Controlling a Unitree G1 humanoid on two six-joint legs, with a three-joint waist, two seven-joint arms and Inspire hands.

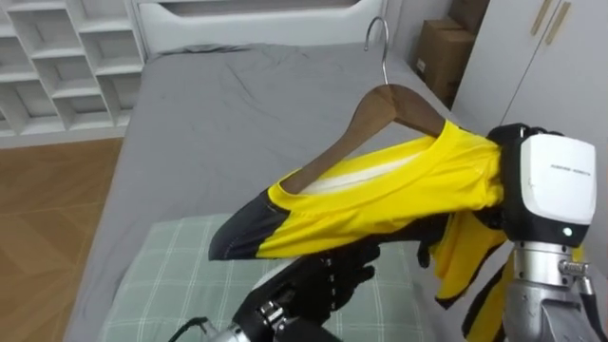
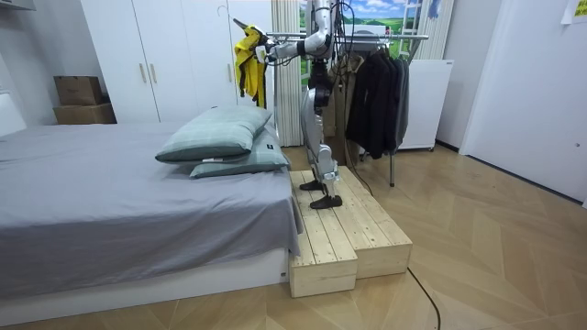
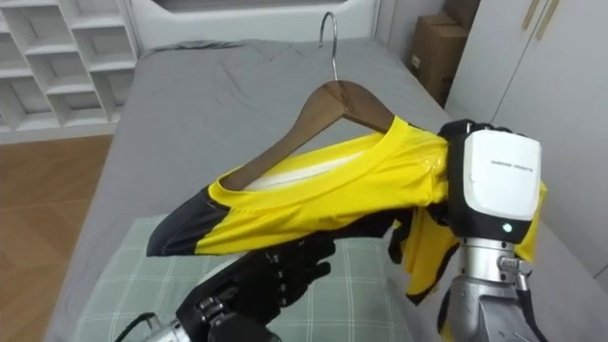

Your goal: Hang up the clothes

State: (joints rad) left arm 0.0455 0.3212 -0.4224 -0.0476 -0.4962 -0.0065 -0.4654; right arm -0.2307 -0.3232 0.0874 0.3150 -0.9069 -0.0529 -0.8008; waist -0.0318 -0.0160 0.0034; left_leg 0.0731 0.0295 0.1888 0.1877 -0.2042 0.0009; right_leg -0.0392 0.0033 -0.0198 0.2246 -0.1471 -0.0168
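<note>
Curling over the shoulder end of the yellow shirt [image 1: 380, 204], the fingers [image 1: 510, 134] of the right hand [image 1: 556, 180] pinch cloth and wooden hanger [image 1: 366, 114] together. The cloth looks soft, light and slippery; the stiff hanger seems the surer hold. Just under the hem sits the left hand [image 1: 328, 280], open and empty, above the pillow [image 1: 171, 275].
</note>
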